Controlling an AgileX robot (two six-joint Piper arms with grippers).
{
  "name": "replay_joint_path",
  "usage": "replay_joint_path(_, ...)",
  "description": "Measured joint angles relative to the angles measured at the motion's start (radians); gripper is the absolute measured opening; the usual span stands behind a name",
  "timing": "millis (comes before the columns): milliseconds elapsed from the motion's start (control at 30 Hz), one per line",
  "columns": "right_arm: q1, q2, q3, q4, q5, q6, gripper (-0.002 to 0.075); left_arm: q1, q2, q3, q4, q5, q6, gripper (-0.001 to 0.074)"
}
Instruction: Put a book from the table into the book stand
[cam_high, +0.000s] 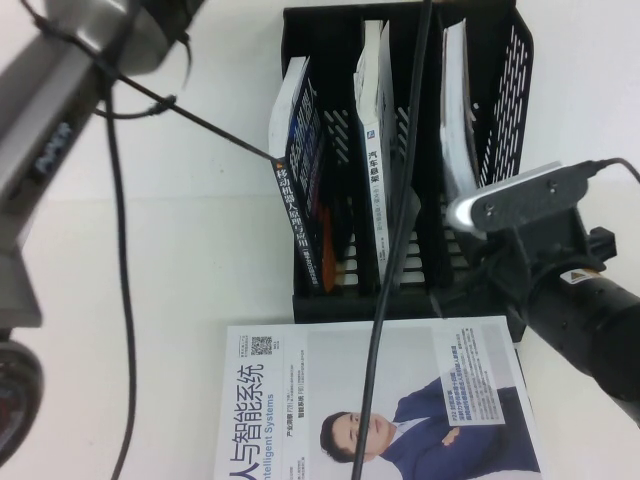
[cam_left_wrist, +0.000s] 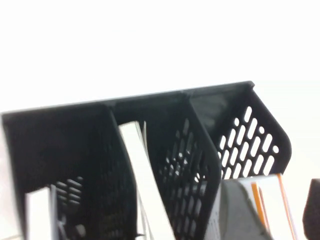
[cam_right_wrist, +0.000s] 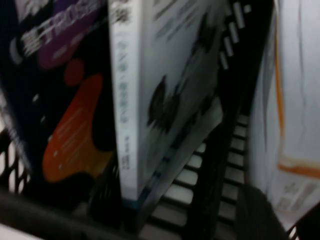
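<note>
The black three-slot book stand (cam_high: 330, 305) stands at the far middle of the table. My right gripper (cam_right_wrist: 287, 220) reaches into the front of its right slot. It is shut on the lower corner of a white book with orange stripes (cam_high: 457, 110), which stands bent in that slot and also shows in the right wrist view (cam_right_wrist: 295, 100). A large white book with a man's portrait (cam_high: 380, 400) lies flat on the table in front of the stand. My left gripper (cam_left_wrist: 277, 212) hovers high above the stand (cam_left_wrist: 65, 130), open and empty.
A dark blue book (cam_high: 303, 170) leans in the left slot. A white and blue book (cam_high: 377, 130) stands in the middle slot. Black cables (cam_high: 400, 200) hang across the stand and the flat book. Bare white table lies to the left.
</note>
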Motion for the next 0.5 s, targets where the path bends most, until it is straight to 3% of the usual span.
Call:
replay_joint_path(333, 0.0, 0.002, -0.034, -0.012, -0.044, 0.205, 0.0143, 0.0, -0.11, -0.002, 0.058, 0.059, 0.04, 0.0091)
replay_joint_path(500, -0.023, 0.029, -0.103, 0.078, -0.011, 0.123, 0.014, 0.0, -0.185, -0.002, 0.097, 0.095, 0.044, 0.0013)
